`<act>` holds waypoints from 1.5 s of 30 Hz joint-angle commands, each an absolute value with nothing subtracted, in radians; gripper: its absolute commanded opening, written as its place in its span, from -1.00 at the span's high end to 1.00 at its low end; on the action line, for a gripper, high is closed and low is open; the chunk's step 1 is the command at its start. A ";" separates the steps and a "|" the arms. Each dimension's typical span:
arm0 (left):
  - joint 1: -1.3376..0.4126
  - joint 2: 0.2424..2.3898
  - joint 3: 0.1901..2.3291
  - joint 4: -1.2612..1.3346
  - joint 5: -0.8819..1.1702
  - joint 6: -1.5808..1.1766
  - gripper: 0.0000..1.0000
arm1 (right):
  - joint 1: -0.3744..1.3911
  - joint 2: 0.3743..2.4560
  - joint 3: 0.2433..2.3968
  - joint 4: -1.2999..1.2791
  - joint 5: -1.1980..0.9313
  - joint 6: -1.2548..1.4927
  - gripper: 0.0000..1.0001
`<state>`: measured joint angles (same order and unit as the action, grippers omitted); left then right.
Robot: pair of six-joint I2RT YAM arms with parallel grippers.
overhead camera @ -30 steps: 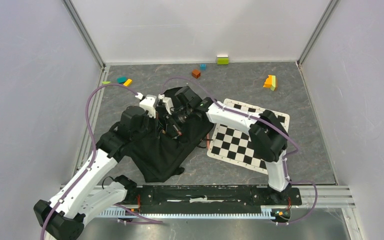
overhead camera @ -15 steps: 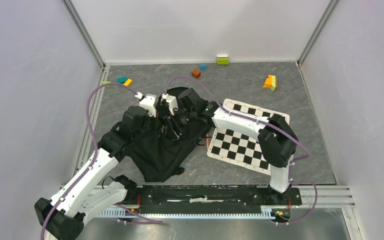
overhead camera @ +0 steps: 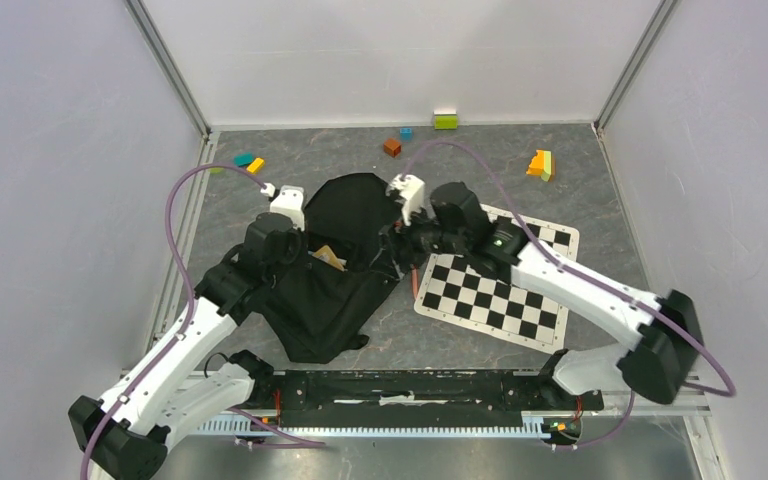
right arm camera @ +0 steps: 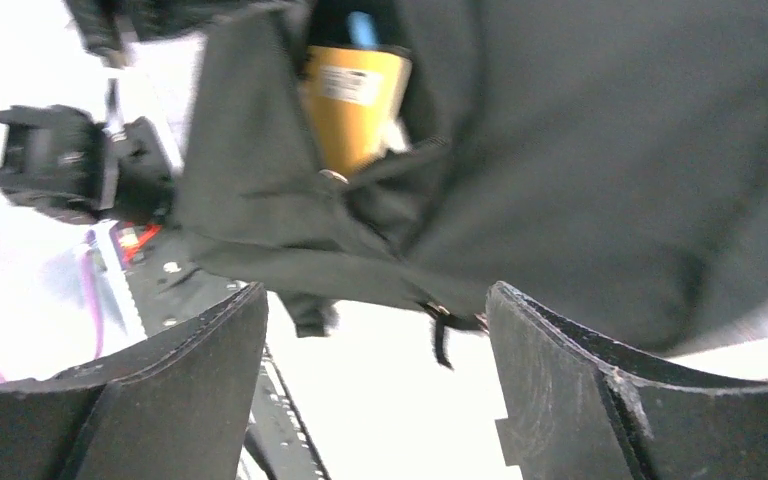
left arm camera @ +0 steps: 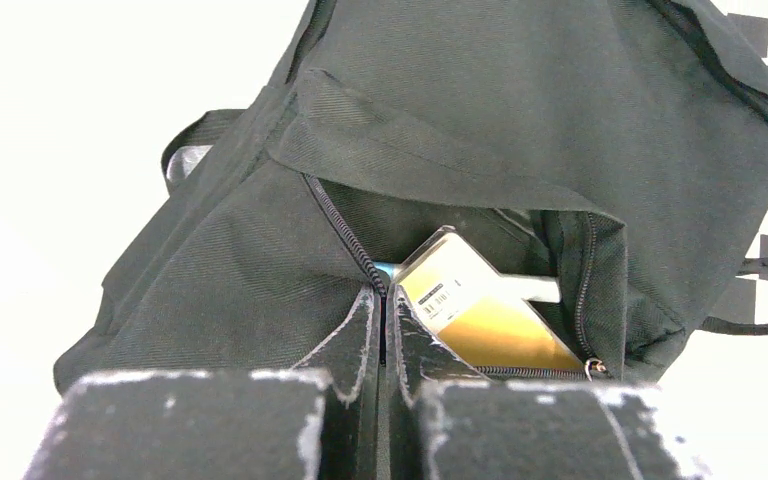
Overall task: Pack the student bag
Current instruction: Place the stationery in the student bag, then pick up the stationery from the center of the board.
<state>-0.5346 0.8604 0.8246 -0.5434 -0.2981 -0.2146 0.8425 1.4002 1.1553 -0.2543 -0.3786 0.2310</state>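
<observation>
One yellow box (left arm camera: 480, 318) juts from the bag (left arm camera: 600, 130); left jaws clench its 9 o'clock rim, right jaws released, so moving them to the bag's right side seems next.

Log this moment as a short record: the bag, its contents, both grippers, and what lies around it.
bag: student bag, lying slumped, pocket unzipped
contents: yellow box sticking out of the opening, blue item behind it
left gripper: shut, pinching the bag's zipper edge
right gripper: open, empty, just off the bag
board: checkered board, to the bag's right
loose: small coloured blocks at the far edge, among them a green block
</observation>
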 commanded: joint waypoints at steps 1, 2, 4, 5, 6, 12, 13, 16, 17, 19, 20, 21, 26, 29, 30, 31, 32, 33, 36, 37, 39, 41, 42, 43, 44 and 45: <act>-0.525 0.806 0.808 -0.471 -0.419 -0.151 0.92 | 0.827 1.245 1.000 -0.275 -0.048 0.239 -0.64; -0.525 0.799 0.802 -0.468 -0.413 -0.149 0.92 | 0.827 1.217 0.947 -0.263 0.018 0.254 -0.59; -0.525 0.793 0.798 -0.467 -0.408 -0.144 0.92 | 0.829 1.172 0.858 -0.239 0.097 0.278 -0.47; -0.525 0.796 0.798 -0.470 -0.409 -0.143 0.92 | 0.830 1.157 0.819 -0.215 0.111 0.288 -0.42; -0.525 0.798 0.798 -0.474 -0.411 -0.143 0.92 | 0.835 1.148 0.776 -0.186 0.124 0.301 -0.37; -0.525 0.808 0.793 -0.472 -0.380 -0.141 0.92 | 0.928 1.247 0.713 -0.074 0.240 0.317 -0.22; -0.525 0.811 0.793 -0.475 -0.377 -0.141 0.92 | 0.947 1.276 0.721 -0.065 0.274 0.314 -0.22; -0.525 0.812 0.798 -0.488 -0.389 -0.142 0.92 | 0.977 1.350 0.732 -0.020 0.332 0.316 -0.15; -0.525 0.809 0.798 -0.486 -0.389 -0.144 0.92 | 0.977 1.369 0.732 -0.009 0.342 0.317 -0.12; -0.525 0.797 0.795 -0.484 -0.377 -0.148 0.92 | 0.979 1.408 0.737 -0.008 0.360 0.315 -0.06; -0.525 0.793 0.792 -0.482 -0.371 -0.149 0.92 | 0.979 1.425 0.741 -0.009 0.364 0.311 -0.04; -0.525 0.791 0.791 -0.479 -0.366 -0.149 0.91 | 0.979 1.439 0.745 0.024 0.367 0.309 -0.03; -0.525 0.805 0.796 -0.477 -0.358 -0.142 0.91 | 0.979 1.507 0.748 0.076 0.361 0.314 0.04; -0.525 0.805 0.795 -0.480 -0.349 -0.142 0.91 | 0.979 1.534 0.743 0.109 0.337 0.327 0.15; -0.525 0.805 0.795 -0.479 -0.345 -0.142 0.91 | 0.979 1.541 0.741 0.122 0.333 0.329 0.17; -0.525 0.804 0.795 -0.478 -0.340 -0.143 0.91 | 0.979 1.548 0.741 0.128 0.334 0.332 0.19; -0.525 0.804 0.795 -0.477 -0.337 -0.144 0.91 | 0.979 1.555 0.741 0.130 0.335 0.335 0.22; -0.525 0.804 0.795 -0.476 -0.335 -0.144 0.91 | 0.979 1.561 0.742 0.132 0.335 0.336 0.24; -0.525 0.805 0.795 -0.476 -0.331 -0.143 0.91 | 0.979 1.582 0.747 0.137 0.334 0.341 0.29; -0.525 0.805 0.795 -0.476 -0.332 -0.143 0.91 | 0.979 1.588 0.747 0.135 0.341 0.346 0.31; -0.525 0.806 0.793 -0.476 -0.331 -0.143 0.91 | 0.979 1.599 0.744 0.129 0.358 0.367 0.36; -0.525 0.807 0.794 -0.477 -0.328 -0.144 0.91 | 0.979 1.611 0.744 0.123 0.359 0.383 0.42; -0.525 0.805 0.798 -0.477 -0.328 -0.144 0.91 | 0.979 1.615 0.745 0.113 0.360 0.393 0.46; -0.525 0.804 0.801 -0.477 -0.328 -0.146 0.91 | 0.979 1.617 0.746 0.105 0.363 0.402 0.50; -0.525 0.801 0.807 -0.480 -0.328 -0.153 0.91 | 0.979 1.617 0.742 0.099 0.371 0.413 0.53; -0.525 0.797 0.815 -0.482 -0.327 -0.165 0.91 | 0.979 1.617 0.736 0.097 0.375 0.416 0.56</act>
